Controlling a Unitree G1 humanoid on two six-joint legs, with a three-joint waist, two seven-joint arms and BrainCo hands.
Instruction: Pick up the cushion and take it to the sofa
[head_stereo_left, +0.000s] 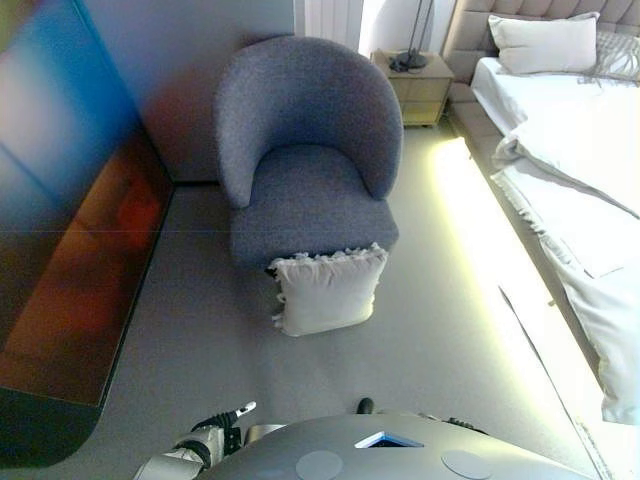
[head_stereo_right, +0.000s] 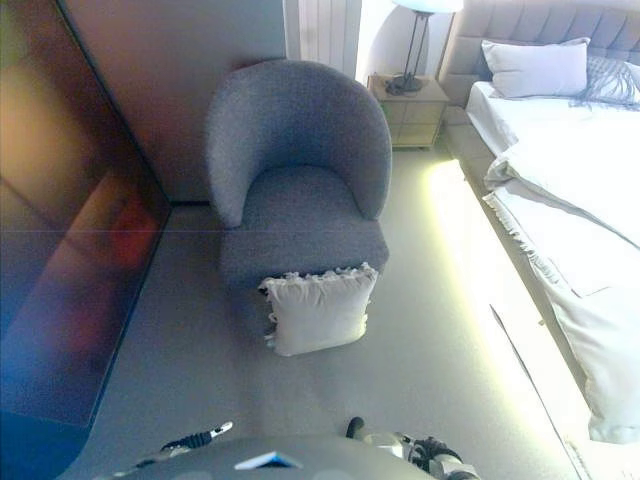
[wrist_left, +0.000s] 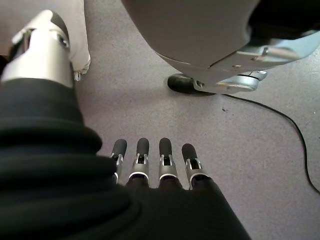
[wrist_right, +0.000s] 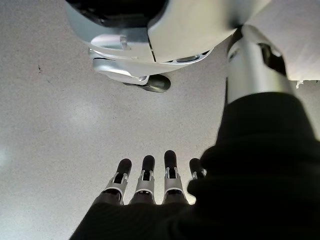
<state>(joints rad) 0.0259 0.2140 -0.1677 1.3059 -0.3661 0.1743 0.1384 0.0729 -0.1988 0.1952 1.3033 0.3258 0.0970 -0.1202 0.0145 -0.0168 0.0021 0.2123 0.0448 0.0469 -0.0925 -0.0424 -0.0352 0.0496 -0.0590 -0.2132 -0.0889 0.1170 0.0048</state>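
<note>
A cream fringed cushion (head_stereo_left: 329, 290) stands on the floor, leaning against the front of a grey armchair (head_stereo_left: 305, 150); both also show in the right eye view, the cushion (head_stereo_right: 318, 310) in front of the armchair (head_stereo_right: 297, 160). My left hand (head_stereo_left: 215, 432) hangs low at the bottom left, well short of the cushion. In its wrist view its fingers (wrist_left: 153, 162) are straight and hold nothing. My right hand (head_stereo_right: 400, 442) hangs low at the bottom right. In its wrist view its fingers (wrist_right: 147, 180) are straight and empty. A corner of the cushion (wrist_left: 80, 35) shows in the left wrist view.
A bed (head_stereo_left: 585, 170) with white covers and a pillow (head_stereo_left: 543, 42) runs along the right. A wooden nightstand (head_stereo_left: 415, 88) with a lamp stands behind the armchair. A dark glossy panel (head_stereo_left: 70, 200) lines the left side. Grey floor (head_stereo_left: 440, 330) lies between.
</note>
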